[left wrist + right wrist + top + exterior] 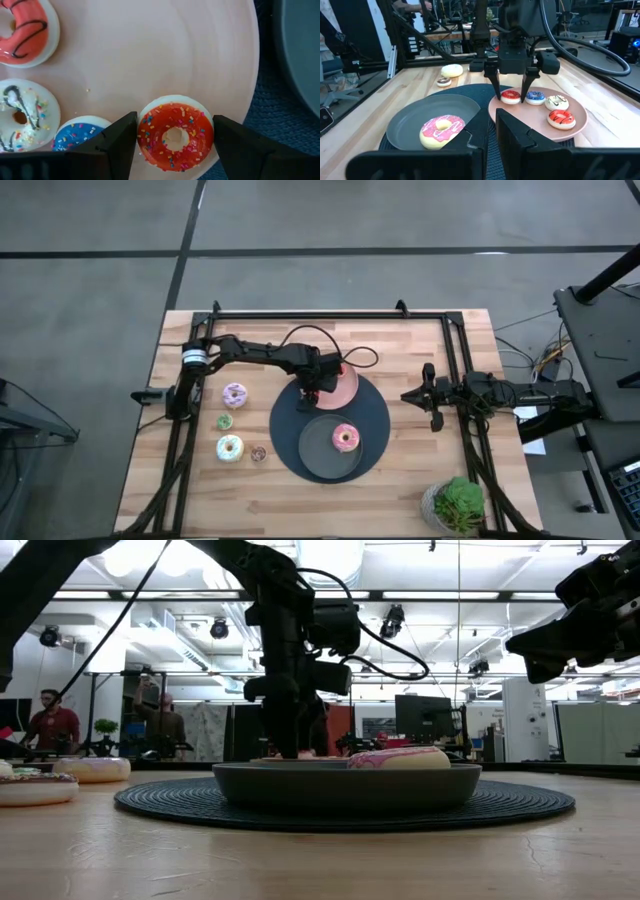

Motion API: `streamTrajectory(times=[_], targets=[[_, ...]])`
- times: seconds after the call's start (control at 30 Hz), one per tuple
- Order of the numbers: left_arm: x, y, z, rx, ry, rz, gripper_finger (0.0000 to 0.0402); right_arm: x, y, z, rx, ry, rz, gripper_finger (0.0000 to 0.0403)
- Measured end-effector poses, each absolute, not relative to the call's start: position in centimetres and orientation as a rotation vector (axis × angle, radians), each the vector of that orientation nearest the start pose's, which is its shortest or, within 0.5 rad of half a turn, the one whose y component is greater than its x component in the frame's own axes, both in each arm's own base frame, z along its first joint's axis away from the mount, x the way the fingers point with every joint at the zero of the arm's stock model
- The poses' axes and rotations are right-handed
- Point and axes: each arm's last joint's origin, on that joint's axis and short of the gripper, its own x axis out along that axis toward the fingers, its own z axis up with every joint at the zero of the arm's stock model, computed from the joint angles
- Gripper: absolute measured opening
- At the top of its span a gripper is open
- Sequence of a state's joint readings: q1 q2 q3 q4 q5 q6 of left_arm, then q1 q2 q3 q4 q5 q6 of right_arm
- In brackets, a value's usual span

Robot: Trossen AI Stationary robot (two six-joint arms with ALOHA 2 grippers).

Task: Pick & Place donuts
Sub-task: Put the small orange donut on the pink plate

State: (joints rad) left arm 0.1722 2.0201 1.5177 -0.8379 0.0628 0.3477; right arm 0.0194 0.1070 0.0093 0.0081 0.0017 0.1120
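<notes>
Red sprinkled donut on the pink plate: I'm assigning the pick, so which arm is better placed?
Left. The left gripper already straddles the red sprinkled donut on the pink plate; the right gripper waits at the table's right side.

There are nine donuts in total: four small ones (pixel 536 97) on the pink plate (pixel 580 125), one pink donut (pixel 346 437) on the grey plate (pixel 312 450), and four on the table (pixel 300 500). There are two plates, one round dark mat (pixel 285 425) and one potted plant (pixel 457 504).

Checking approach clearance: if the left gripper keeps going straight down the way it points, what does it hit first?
The left gripper points down with open jaws either side of the red sprinkled donut on the pink plate. It would likely meet that donut or the plate beneath first; the remaining height is unclear.
</notes>
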Motion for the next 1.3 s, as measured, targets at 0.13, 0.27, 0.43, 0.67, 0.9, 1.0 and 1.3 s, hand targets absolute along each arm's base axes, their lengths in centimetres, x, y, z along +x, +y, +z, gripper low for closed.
streamTrajectory(times=[0.13, 0.27, 0.43, 0.67, 0.9, 1.0, 1.3], targets=[[39.5, 6.7, 18.2, 0.137, 1.327, -0.139, 0.0222, 10.3, 0.2, 15.9, 0.111, 0.091, 0.012, 0.0029], [39.5, 6.7, 18.2, 0.138, 1.327, -0.139, 0.0222, 10.3, 0.2, 15.9, 0.111, 0.091, 0.013, 0.0029], [39.5, 6.8, 18.2, 0.137, 1.327, -0.138, 0.0222, 10.3, 0.2, 15.9, 0.111, 0.091, 0.013, 0.0029], [39.5, 6.8, 18.3, 0.138, 1.323, -0.138, 0.0222, 10.4, 0.2, 15.9, 0.111, 0.091, 0.012, 0.0029], [40.5, 7.4, 20.0, 0.145, 1.254, -0.114, 0.0222, 10.4, 0.2, 15.9, 0.111, 0.091, 0.012, 0.0029], [40.9, 7.7, 20.7, 0.152, 1.206, -0.099, 0.0222, 10.4, 0.2, 15.9, 0.111, 0.091, 0.012, 0.0029], [41.9, 8.0, 22.2, 0.185, 1.122, -0.091, 0.0222, 10.4, 0.2, 15.9, 0.111, 0.091, 0.013, 0.0029]])
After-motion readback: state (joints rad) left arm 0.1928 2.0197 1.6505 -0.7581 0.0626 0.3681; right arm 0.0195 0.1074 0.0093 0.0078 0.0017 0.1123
